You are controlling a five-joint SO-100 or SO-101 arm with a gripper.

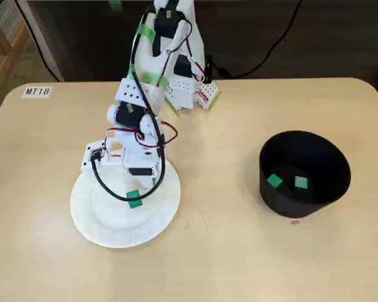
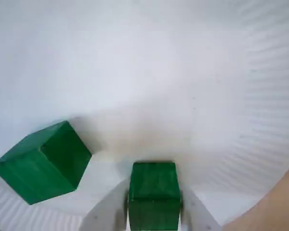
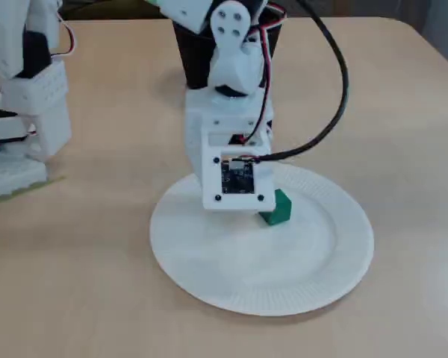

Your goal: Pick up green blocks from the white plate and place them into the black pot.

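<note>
The wrist view shows my gripper [image 2: 154,188] shut on a green block [image 2: 154,195], its white fingers [image 2: 111,211] pressed against both sides, low over the white plate [image 2: 149,72]. A second green block [image 2: 41,161] lies loose on the plate to the left. In a fixed view the arm bends down over the plate [image 1: 97,217], and one green block [image 1: 133,198] shows under the wrist. In the other fixed view a green block [image 3: 276,209] peeks out beside the gripper body. The black pot [image 1: 315,157] stands to the right with two green blocks [image 1: 274,181] [image 1: 300,183] inside.
The arm's white base [image 1: 176,63] stands at the table's far edge, with cables behind it. A label reading MT18 [image 1: 38,92] is stuck at the far left. A tiny pink scrap [image 1: 295,221] lies in front of the pot.
</note>
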